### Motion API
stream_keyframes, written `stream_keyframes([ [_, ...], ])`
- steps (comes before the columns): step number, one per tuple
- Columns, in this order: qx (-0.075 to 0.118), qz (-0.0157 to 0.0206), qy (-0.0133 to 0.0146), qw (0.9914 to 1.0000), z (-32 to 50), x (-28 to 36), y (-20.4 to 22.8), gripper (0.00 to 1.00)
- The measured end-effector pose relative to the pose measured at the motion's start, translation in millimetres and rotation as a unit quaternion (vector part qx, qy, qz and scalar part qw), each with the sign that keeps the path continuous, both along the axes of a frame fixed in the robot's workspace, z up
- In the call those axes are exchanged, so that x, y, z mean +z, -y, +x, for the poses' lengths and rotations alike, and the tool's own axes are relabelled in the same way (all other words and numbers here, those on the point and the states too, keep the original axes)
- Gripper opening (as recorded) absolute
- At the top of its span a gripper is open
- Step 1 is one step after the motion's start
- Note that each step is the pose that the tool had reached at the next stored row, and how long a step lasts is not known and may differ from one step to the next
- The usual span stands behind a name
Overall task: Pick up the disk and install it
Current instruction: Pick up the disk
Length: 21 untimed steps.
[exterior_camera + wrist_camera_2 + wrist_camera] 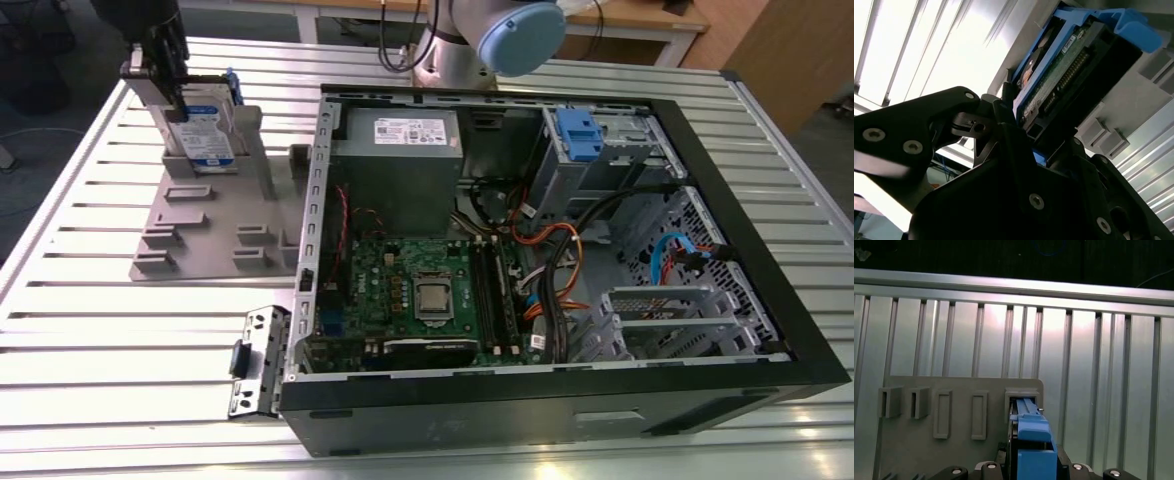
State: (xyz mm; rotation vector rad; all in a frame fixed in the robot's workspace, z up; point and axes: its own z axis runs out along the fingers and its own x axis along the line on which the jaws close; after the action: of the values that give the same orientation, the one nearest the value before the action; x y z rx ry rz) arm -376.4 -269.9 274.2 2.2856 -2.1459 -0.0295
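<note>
The disk (207, 128), silver with a white-and-blue label and blue side rails, stands on edge in the grey slotted stand (200, 235) at the exterior view's upper left. My gripper (178, 98) comes down from above with its black fingers on either side of the disk's upper end, not yet shut on it. In the second wrist view the disk (1054, 75) sits between the black fingers (1004, 107), its circuit-board side and blue rail showing. The first wrist view looks along the blue rail of the disk (1031, 437) down into the stand's slot (1021, 400).
An open computer case (767, 330) lies on the slatted metal table (107, 400), to the exterior view's right of the stand. It holds a motherboard (414, 290), a grey metal box (398, 160) and a drive bay with a blue tab (578, 130). A loose bracket (260, 360) lies by the case's near corner.
</note>
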Motion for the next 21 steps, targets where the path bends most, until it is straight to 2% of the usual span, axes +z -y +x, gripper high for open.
stream_keyframes([
  [4,0.000,0.0000,-0.0001,1.00000,0.0,-0.2,0.0,0.45],
  [6,0.000,0.0000,0.0000,1.00000,0.0,-0.3,0.0,0.36],
  [21,0.000,0.0000,-0.0001,1.00000,0.0,-1.1,0.0,0.36],
])
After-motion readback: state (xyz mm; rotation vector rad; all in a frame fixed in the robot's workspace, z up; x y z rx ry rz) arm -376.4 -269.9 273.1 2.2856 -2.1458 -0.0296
